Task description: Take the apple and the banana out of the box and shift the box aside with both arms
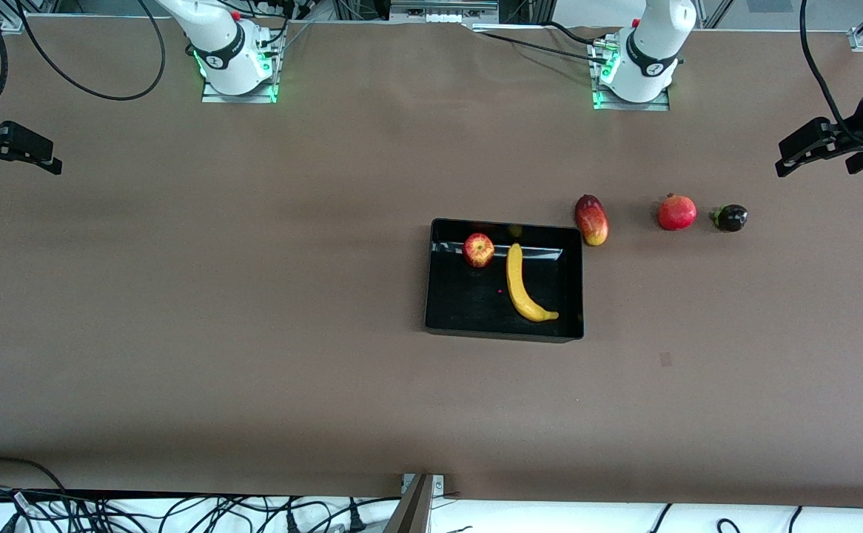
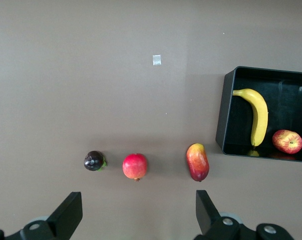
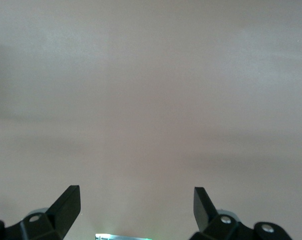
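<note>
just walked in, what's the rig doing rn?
Nothing is being handled yet. The apple and banana lie in the black box. A mango, pomegranate and a dark fruit sit on the table beside it, toward the left arm's end. The left gripper waits open over that end of the table; the right gripper is open over bare table at the right arm's end.

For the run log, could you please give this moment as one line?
apple, banana: in box | left gripper, right gripper: open, empty, waiting at table ends
</note>
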Robot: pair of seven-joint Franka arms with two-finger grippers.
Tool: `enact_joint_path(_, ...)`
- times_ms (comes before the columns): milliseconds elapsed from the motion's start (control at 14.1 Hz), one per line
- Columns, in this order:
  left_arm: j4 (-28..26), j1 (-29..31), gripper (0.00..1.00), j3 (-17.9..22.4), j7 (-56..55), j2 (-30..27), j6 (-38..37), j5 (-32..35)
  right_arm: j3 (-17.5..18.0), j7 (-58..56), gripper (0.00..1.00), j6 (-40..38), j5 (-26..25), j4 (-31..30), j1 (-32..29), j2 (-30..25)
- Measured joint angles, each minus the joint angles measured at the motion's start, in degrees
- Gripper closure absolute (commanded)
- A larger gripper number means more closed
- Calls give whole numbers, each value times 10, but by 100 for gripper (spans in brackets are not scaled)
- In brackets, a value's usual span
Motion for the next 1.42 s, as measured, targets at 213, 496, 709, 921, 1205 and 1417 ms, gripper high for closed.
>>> enact_joint_path(213,-14,-5,0,-2,-33,14,40,-15,0,0,0,0,0,0,0,0)
enact_joint_path(496,-42,-28,0,-7,-84,52,117,-15,0,0,0,0,0,0,0,0)
enact_joint_path(709,-50,-54,0,-8,-142,88,164,-15,0,0,0,0,0,0,0,0)
enact_joint_path(921,-66,-109,0,-10,-212,135,227,-15,0,0,0,-1,0,1,0,0)
enact_joint_path(1205,-68,-178,0,-11,-297,197,268,-15,0,0,0,-1,0,1,0,0)
enact_joint_path(1417,-69,-210,0,-10,-349,234,297,-15,0,0,0,-1,0,1,0,0)
